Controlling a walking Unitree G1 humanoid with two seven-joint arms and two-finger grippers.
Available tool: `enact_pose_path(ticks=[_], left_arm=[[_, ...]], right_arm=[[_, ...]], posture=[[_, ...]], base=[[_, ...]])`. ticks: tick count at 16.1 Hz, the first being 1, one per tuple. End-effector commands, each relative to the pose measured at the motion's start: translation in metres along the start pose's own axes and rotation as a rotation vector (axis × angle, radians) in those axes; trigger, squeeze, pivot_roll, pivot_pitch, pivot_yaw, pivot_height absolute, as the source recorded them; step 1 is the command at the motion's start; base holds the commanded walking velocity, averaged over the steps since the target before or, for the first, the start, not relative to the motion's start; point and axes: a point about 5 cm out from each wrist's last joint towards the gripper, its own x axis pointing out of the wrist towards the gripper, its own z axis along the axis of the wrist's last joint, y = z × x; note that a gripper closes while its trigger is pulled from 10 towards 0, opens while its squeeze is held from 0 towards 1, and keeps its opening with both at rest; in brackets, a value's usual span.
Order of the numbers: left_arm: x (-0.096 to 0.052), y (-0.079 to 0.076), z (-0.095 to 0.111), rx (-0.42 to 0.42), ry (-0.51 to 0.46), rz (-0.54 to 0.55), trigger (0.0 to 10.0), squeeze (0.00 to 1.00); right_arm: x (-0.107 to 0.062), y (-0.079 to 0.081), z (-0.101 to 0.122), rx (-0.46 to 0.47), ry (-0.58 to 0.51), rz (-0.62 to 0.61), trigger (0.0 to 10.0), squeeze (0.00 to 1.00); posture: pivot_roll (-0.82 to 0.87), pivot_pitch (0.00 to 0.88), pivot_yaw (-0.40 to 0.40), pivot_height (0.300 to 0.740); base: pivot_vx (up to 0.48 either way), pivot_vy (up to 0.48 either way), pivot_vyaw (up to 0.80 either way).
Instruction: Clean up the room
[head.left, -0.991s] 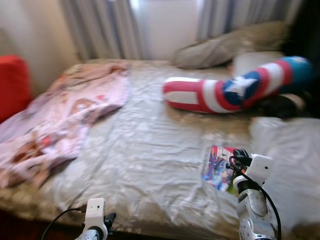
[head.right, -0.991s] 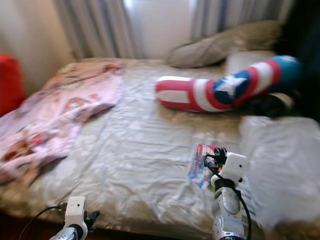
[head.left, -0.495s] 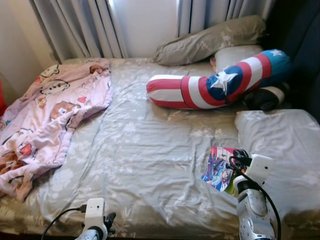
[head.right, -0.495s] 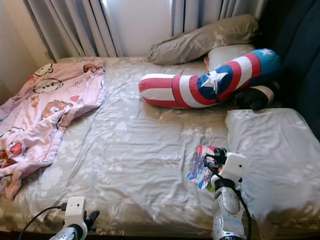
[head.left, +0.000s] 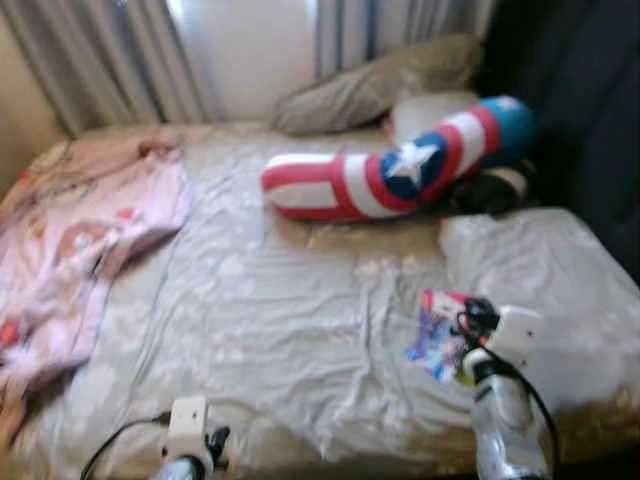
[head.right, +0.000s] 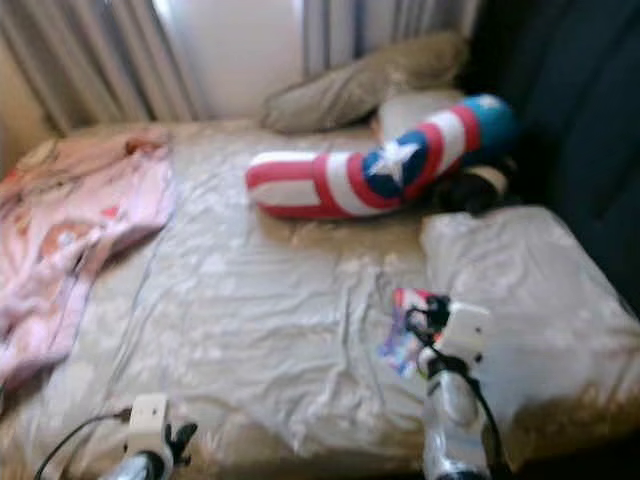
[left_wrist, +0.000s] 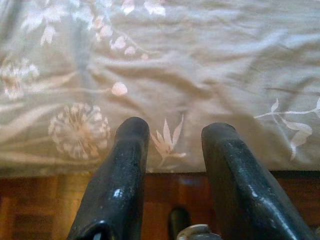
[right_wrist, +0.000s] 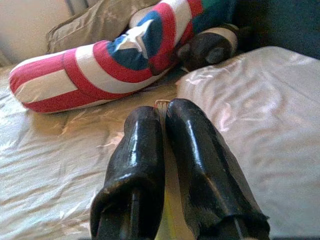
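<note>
Right wrist view has my right gripper (right_wrist: 164, 112) pinched tight on a thin comic book (head.left: 441, 325) over the bed (head.left: 280, 300), while my left gripper (left_wrist: 172, 132) hangs open at its edge.

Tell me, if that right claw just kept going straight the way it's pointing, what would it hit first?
Probably the striped star bolster. The right gripper, fingers shut on a thin booklet, points across the bedsheet toward it. Depth is hard to judge, so it might graze the sheet first.
</note>
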Motion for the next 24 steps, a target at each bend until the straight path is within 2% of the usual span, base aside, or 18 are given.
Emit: enact_pose_path(ticks=[1,14,20,24], left_arm=[[0.0,0.001,-0.001,-0.003,0.008,0.001,10.0,0.0],[0.0,0.0,-0.001,-0.001,0.009,-0.005,10.0,0.0],[0.001,0.002,0.002,-0.001,-0.002,0.003,10.0,0.0],[0.001,0.001,0.001,-0.003,0.004,0.005,10.0,0.0]], right_arm=[[0.002,-0.002,0.004,0.002,-0.017,-0.005,10.0,0.0],[0.003,0.003,0.006,0.008,-0.041,0.029,10.0,0.0],[0.002,0.008,0.005,-0.047,-0.044,0.067,10.0,0.0],[0.001,0.009,0.004,-0.028,-0.034,0.069,10.0,0.0]], posture=[[0.01,0.0,0.038,0.74],[0.0,0.0,0.035,0.74],[0.0,0.0,0.041,0.74],[0.0,0.0,0.04,0.74]], base=[[0.247,0.0,-0.7],[0.0,0.0,0.0],[0.0,0.0,0.1],[0.265,0.0,0.0]])
